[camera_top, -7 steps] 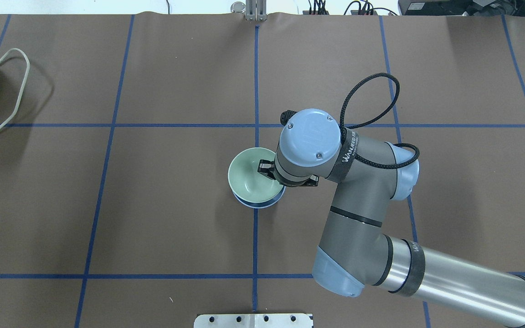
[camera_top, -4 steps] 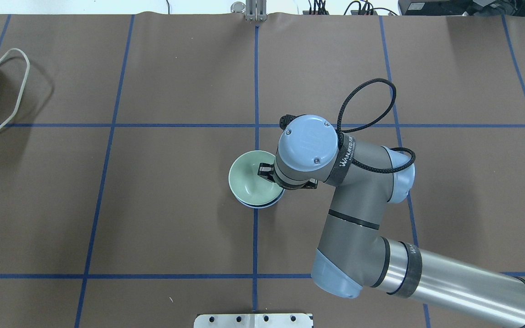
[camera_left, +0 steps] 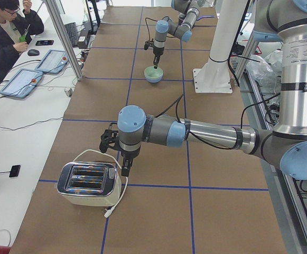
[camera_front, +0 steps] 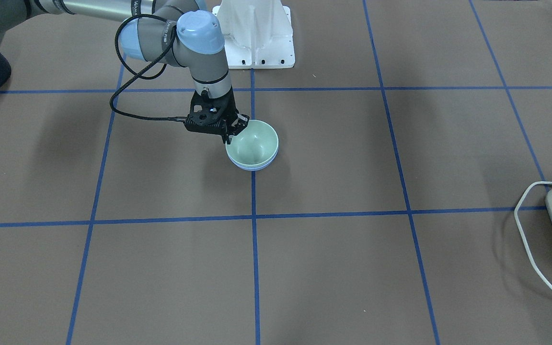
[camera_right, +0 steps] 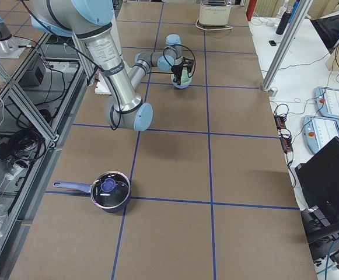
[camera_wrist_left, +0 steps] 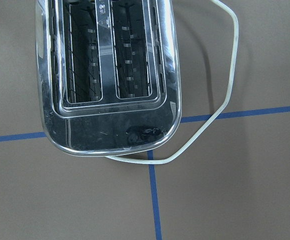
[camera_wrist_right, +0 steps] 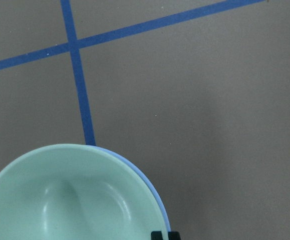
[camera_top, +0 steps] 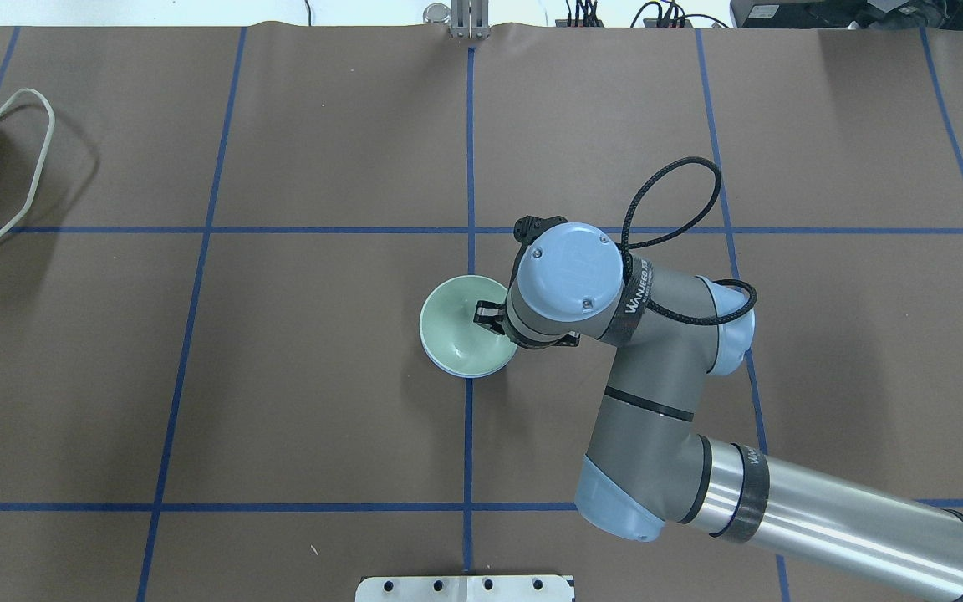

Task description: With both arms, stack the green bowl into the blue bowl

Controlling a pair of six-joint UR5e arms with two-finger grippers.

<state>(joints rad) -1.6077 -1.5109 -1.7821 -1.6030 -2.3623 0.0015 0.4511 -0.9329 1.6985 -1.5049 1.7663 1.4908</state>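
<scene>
The pale green bowl (camera_front: 253, 141) sits nested in the blue bowl (camera_front: 252, 167) on the brown table, near its middle. Only a thin blue rim (camera_top: 448, 370) shows under the green bowl (camera_top: 458, 330). My right gripper (camera_front: 232, 134) is shut on the green bowl's rim on the right side, with one finger inside the bowl (camera_top: 488, 318). The right wrist view shows the green bowl (camera_wrist_right: 70, 200) and the blue rim (camera_wrist_right: 152, 187). My left gripper (camera_left: 124, 168) hangs over a toaster far off at the table's left end. I cannot tell whether it is open or shut.
A chrome toaster (camera_left: 87, 184) with a white cord (camera_wrist_left: 224, 100) stands at the table's left end. A dark pot with a lid (camera_right: 109, 189) stands at the right end. The white pedestal (camera_front: 254, 33) stands behind the bowls.
My right gripper has come down with the green bowl. The bowl has settled into the blue bowl, and less of the blue rim shows.
</scene>
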